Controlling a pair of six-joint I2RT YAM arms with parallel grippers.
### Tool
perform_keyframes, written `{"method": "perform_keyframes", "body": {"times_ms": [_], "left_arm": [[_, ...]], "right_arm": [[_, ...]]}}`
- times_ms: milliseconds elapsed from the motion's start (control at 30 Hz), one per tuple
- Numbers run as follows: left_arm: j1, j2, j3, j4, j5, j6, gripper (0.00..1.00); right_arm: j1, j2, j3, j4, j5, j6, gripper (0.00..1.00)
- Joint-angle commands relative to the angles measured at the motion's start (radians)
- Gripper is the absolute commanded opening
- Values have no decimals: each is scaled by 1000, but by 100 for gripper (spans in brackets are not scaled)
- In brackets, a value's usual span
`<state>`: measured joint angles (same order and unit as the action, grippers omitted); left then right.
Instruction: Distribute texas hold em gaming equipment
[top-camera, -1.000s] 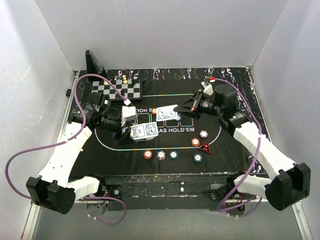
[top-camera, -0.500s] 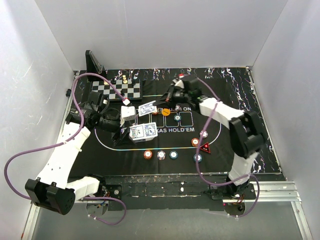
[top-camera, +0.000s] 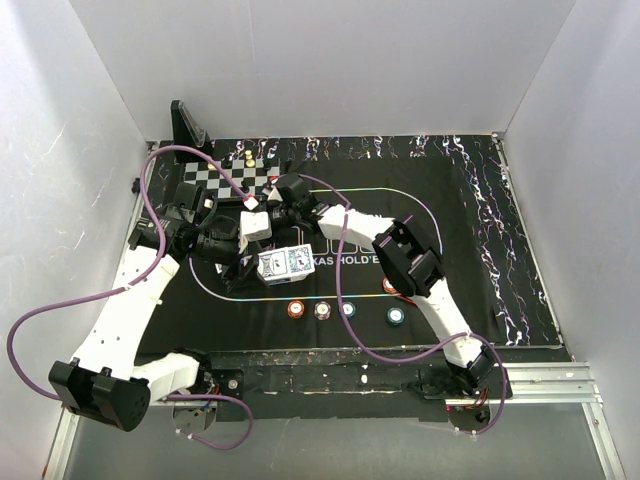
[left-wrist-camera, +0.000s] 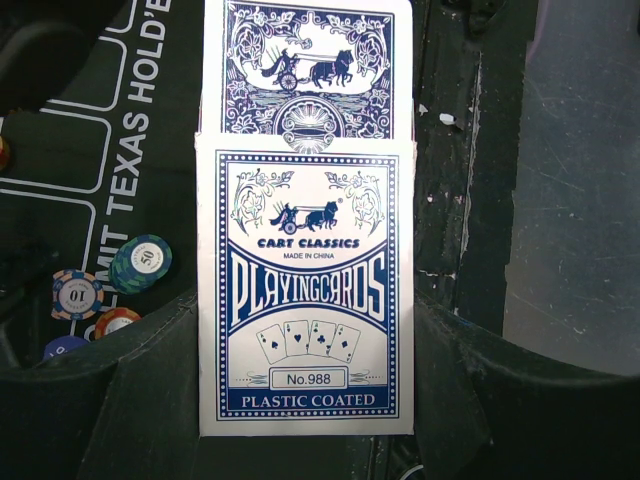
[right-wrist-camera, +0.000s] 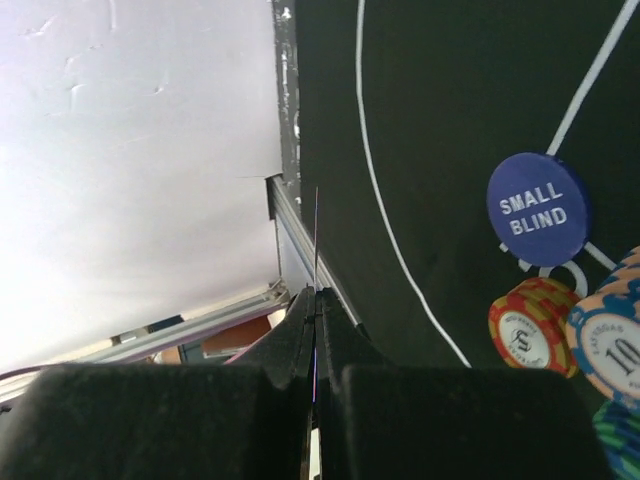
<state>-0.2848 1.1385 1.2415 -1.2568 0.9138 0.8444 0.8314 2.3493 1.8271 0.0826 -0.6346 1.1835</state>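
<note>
1. Two end effectors are each clamped on card stock. The left end effector (left-wrist-camera: 305, 310) grips the card box (top-camera: 286, 262) by its sides and holds it above the left half of the mat (top-camera: 460, 230).
2. The box's long axis points away from the left wrist. A stack of blue-backed cards (left-wrist-camera: 305, 70) sticks out of the far end, where one could be drawn.
3. The right end effector (right-wrist-camera: 315, 300) is pressed together on a single card (right-wrist-camera: 315, 240). Its wrist camera shows that card only edge-on, as a thin line.
4. From above, the right arm reaches across the mat to the far left. Its tip is near the chessboard (top-camera: 235, 180), just beyond the box.
5. This looks like a card being dealt to a seat on that side, though the arm hides the exact spot.
6. In the right wrist view the mat lies to the right of the held card. A blue disc (right-wrist-camera: 537, 208) marked small blind and a red-and-yellow chip (right-wrist-camera: 528, 325) sit close together there.
7. The card probably needs to be tipped flat toward that side before it is let go.
8. An orange chip (top-camera: 295, 309), a pale chip (top-camera: 322, 310) and a teal chip (top-camera: 347, 309) form a row on the near part of the mat, apart from both end effectors.
9. For the next card, the right arm is the closer free one, because the box's open end faces it.
</note>
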Motion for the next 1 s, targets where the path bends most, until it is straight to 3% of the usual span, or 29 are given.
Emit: {"method": "perform_keyframes", "body": {"times_ms": [0, 133, 300, 600, 767, 967], "left_arm": [[6, -36, 42, 5, 59, -15, 45], [6, -36, 44, 5, 56, -18, 45], [4, -42, 32, -3, 50, -8, 45], [7, -56, 10, -21, 28, 7, 46], [7, -49, 3, -30, 23, 21, 46], [6, -39, -19, 6, 17, 19, 47]], "right_arm": [[-5, 47, 75, -69, 47, -39, 1], [5, 90, 141, -150, 62, -59, 2], [5, 76, 140, -202, 99, -100, 35], [-37, -44, 107, -185, 78, -123, 58], [-106, -195, 60, -256, 101, -191, 81], [-184, -491, -133, -345, 144, -292, 86]]}}
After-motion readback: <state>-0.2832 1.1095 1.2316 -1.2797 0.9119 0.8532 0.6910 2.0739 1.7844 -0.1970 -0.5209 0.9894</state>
